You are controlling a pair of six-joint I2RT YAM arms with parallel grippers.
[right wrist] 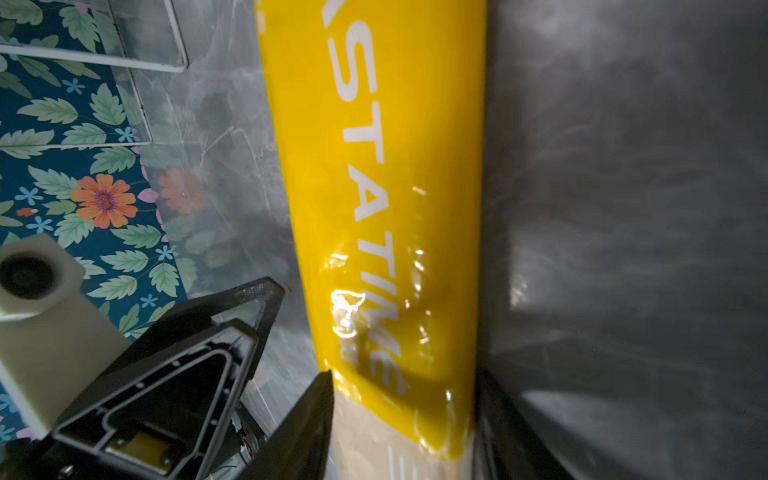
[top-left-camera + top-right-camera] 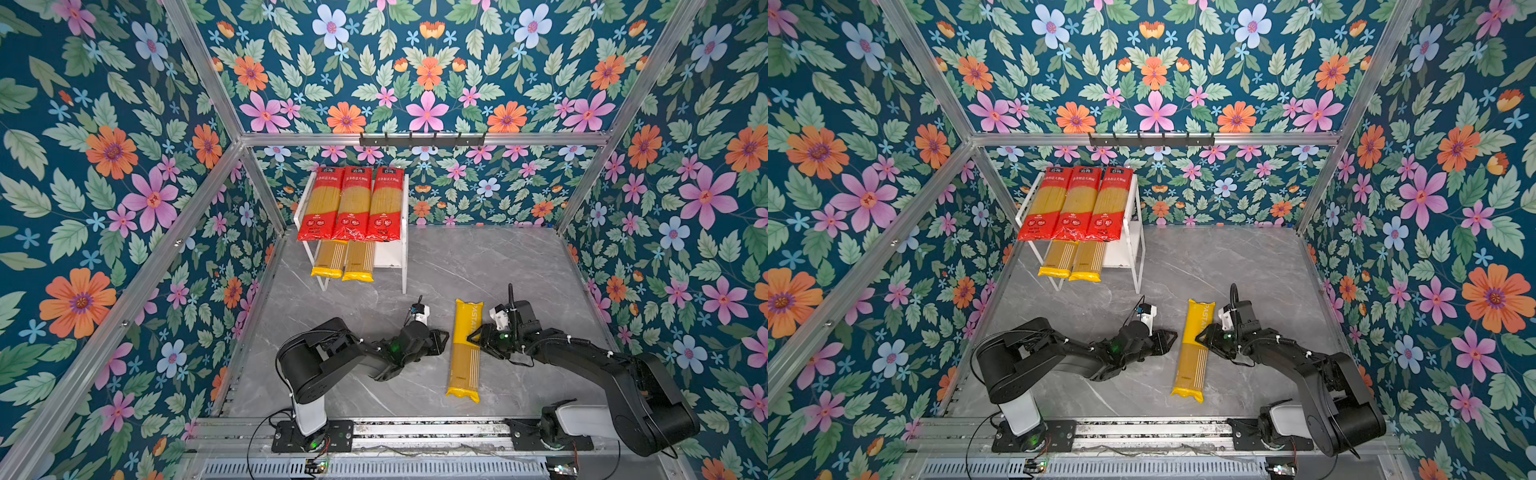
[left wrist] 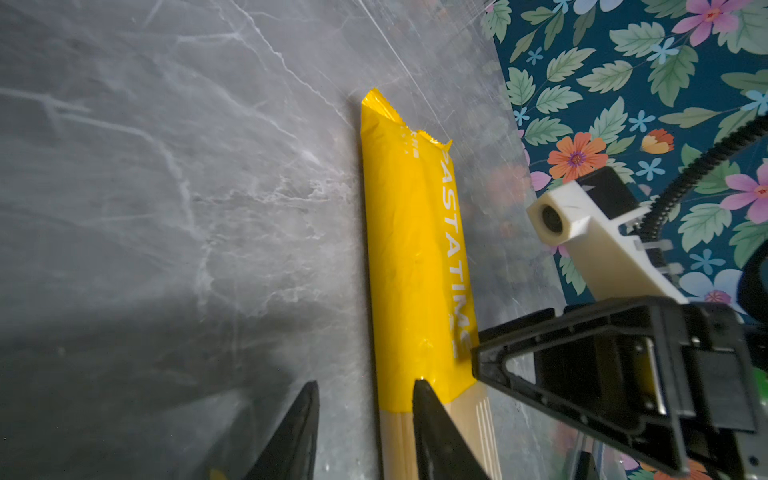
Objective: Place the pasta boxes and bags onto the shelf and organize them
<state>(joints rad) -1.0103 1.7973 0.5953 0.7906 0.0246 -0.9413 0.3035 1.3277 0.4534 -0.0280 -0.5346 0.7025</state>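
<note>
— How much of the two shelved yellow packs showed?
— Only their near ends. The rest lay hidden beneath the red packs, which also covered the top board of the shelf. The red packs' fine print was too small to read.
— And the loose yellow pack?
— Cut off at both ends in the right wrist view. Whether the right gripper pressed it, I couldn't tell.
</note>
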